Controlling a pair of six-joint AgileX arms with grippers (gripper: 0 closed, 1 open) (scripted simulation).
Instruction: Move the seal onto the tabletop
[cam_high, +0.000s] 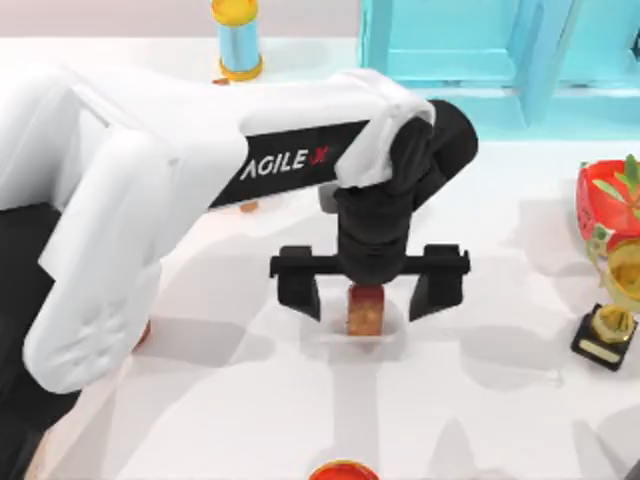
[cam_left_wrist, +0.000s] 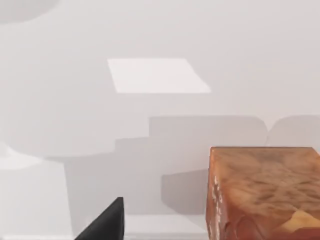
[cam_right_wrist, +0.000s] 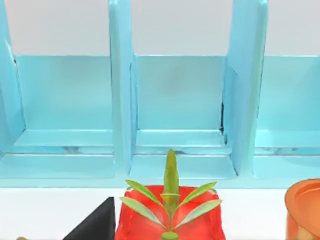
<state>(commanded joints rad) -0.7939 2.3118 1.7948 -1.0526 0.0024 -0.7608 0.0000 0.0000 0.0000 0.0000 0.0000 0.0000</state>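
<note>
Two black fingers (cam_high: 300, 290) of my left gripper (cam_high: 368, 296) stand spread wide, clear of the tan-orange, red-topped stone seal (cam_high: 365, 310) standing upright between them on the white tabletop (cam_high: 480, 400).

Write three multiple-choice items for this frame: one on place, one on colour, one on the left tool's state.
1. The tan-orange stone seal stands:
A. on the white tabletop
B. inside the light blue shelf rack
C. on the gold trophy

2. The seal's top is:
A. blue
B. dark red
C. green

3. The left tool is:
A. shut on the seal
B. open, one finger on each side of the seal
C. over the rack

Key: A, the seal's base rests on white surface; B, the top view shows it; B, gaps separate both fingers from the seal.
</note>
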